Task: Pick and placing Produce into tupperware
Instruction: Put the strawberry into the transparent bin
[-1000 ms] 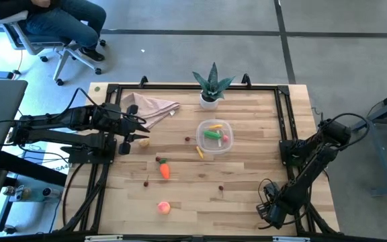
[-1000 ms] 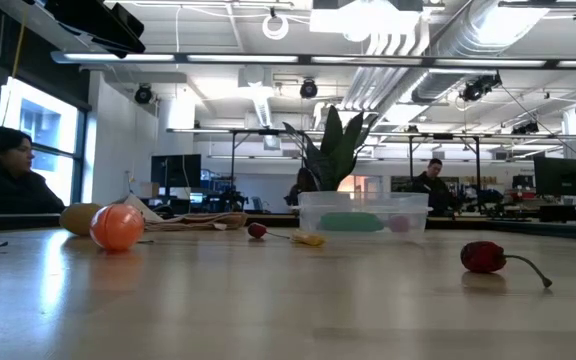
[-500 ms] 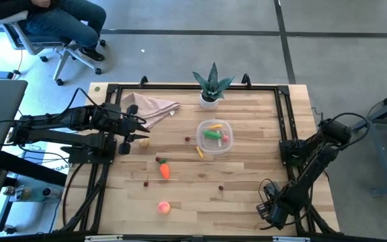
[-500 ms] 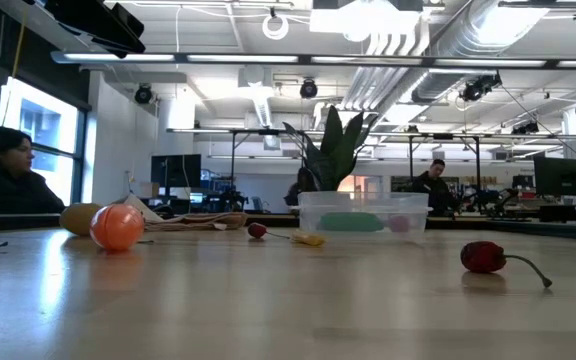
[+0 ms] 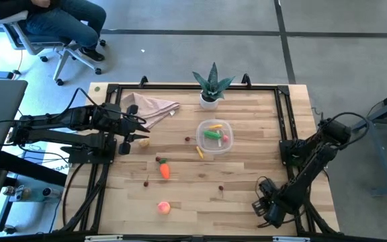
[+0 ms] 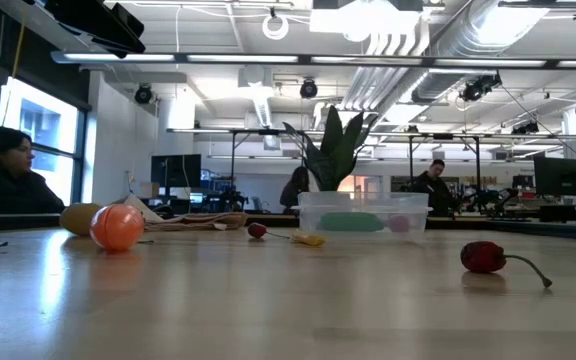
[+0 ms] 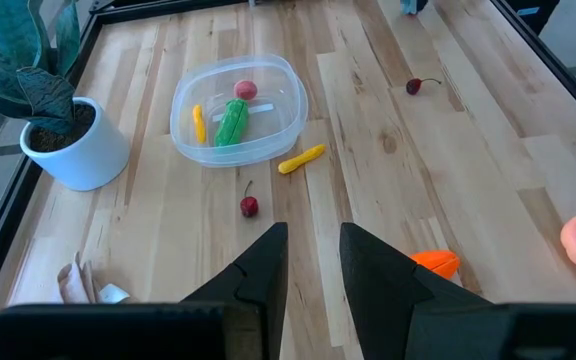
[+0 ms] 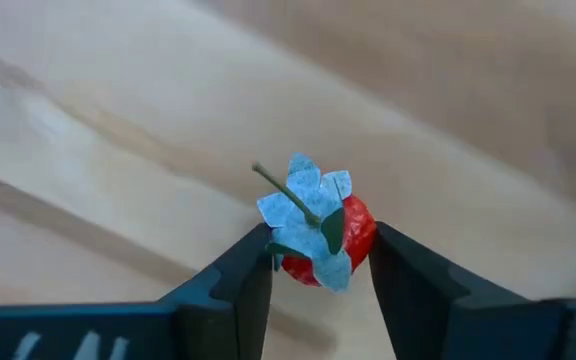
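Observation:
The clear tupperware (image 5: 213, 136) (image 7: 236, 108) sits mid-table with a green pod, a yellow strip and a red piece inside. The orange carrot (image 5: 164, 171), the peach (image 5: 163, 208), a yellow strip (image 5: 199, 152) and small cherries (image 5: 187, 140) (image 5: 221, 189) lie on the wood. My left gripper (image 5: 138, 132) (image 7: 313, 262) hovers open at the table's left edge, beside a yellowish piece (image 5: 144, 142). My right gripper (image 5: 259, 202) (image 8: 318, 255) is at the near right corner, shut on a small red fruit (image 8: 343, 245) with a pale leafy cap. My right gripper pinches the small red fruit between its two fingers, one finger (image 8: 253, 262) against the leafy cap side and the other (image 8: 393, 255) against the red body (image 8: 360, 232). The stem (image 8: 273, 182) points away from the fingers. Whether the fruit rests on the table, I cannot tell.
A spiky potted plant (image 5: 211, 86) stands at the far edge behind the tupperware. A beige cloth (image 5: 150, 107) lies at the far left. A black rail frames the table (image 5: 284, 134). A person sits on a chair beyond the far left corner (image 5: 59, 27).
My right gripper has shifted a little toward the table's left, along the near edge. The left arm and the produce on the table have stayed put.

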`<state>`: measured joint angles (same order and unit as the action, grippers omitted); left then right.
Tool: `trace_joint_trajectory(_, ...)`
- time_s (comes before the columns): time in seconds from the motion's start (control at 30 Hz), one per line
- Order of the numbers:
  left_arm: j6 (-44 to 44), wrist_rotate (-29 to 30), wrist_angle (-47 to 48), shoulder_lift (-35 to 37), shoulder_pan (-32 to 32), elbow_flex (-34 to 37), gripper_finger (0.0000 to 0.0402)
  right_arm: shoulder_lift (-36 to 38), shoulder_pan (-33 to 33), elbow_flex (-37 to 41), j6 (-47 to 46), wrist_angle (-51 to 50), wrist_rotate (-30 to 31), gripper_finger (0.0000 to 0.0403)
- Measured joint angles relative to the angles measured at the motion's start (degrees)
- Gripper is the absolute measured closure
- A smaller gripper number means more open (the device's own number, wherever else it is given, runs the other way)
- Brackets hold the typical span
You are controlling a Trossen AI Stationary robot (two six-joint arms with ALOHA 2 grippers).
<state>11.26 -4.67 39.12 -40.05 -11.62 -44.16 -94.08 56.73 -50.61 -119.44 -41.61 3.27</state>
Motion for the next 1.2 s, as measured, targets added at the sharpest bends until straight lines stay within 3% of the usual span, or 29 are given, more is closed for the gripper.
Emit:
trace_joint_trajectory(0.27,0.00,0.02,-0.01,0.01,0.00,0.00,0.0318,-0.20,-9.59,0.11,16.70,-0.21,7.70,0.0263)
trace_joint_trajectory(0.7,-0.02,0.00,-0.01,0.00,0.02,0.00,0.0318,-0.20,-26.95,0.11,45.98,4.08,13.63,0.0263)
trace_joint_trajectory(1.2,0.00,0.00,0.01,0.00,0.02,0.00,0.0318,3.70,-37.51,-1.12,67.24,14.54,16.88,0.0263)
